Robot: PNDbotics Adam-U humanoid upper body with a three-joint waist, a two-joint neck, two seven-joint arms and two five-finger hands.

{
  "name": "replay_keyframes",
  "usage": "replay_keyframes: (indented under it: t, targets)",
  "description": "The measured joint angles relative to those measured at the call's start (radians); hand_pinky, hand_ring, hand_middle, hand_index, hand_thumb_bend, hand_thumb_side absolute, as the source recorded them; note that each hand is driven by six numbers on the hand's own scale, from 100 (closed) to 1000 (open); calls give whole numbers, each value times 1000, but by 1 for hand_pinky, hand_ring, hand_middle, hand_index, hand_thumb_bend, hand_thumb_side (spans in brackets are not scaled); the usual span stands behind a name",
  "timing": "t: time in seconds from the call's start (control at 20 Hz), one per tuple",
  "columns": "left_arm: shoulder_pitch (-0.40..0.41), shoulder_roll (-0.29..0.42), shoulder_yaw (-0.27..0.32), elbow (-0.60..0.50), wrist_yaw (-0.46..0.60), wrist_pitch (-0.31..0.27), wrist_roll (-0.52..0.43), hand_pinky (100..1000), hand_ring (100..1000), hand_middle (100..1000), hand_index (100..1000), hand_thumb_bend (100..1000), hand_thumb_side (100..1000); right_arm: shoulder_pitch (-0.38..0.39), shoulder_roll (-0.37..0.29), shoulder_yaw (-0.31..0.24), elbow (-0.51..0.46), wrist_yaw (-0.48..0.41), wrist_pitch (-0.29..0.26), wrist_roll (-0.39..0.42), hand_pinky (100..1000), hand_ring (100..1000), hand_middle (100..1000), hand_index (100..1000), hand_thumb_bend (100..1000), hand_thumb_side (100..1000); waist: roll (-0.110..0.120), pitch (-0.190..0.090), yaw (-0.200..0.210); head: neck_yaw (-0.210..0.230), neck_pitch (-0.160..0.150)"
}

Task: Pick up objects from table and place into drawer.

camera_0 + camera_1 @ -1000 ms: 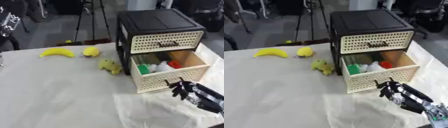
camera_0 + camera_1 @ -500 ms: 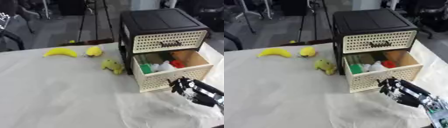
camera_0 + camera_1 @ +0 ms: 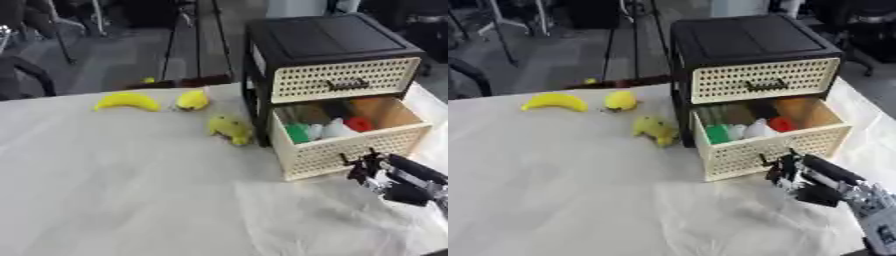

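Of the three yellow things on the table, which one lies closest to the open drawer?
The lumpy yellow toy, lying just left of the open lower drawer. The banana and the round yellow fruit lie farther back and left.

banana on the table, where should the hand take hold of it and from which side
Grip the banana across its thick middle, coming straight down from above: it lies flat on the cloth, arch upward, ends tapering, with clear space around it apart from the yellow fruit to its right.

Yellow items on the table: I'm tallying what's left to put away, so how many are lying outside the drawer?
3. A banana lies farthest left, a rounder yellow fruit just right of it, and a yellow toy beside the drawer unit. A small yellow speck behind the table edge is unclear.
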Motion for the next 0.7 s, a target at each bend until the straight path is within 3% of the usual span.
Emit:
replay_keyframes:
  t: [0.7]
  targets:
    - [5, -9, 1, -3, 0, 3, 3, 625, 469, 551, 687, 482, 753, -79, 2, -24, 123, 126, -1, -110, 550, 780, 792, 708, 100, 1000, 8, 1, 30, -4, 0]
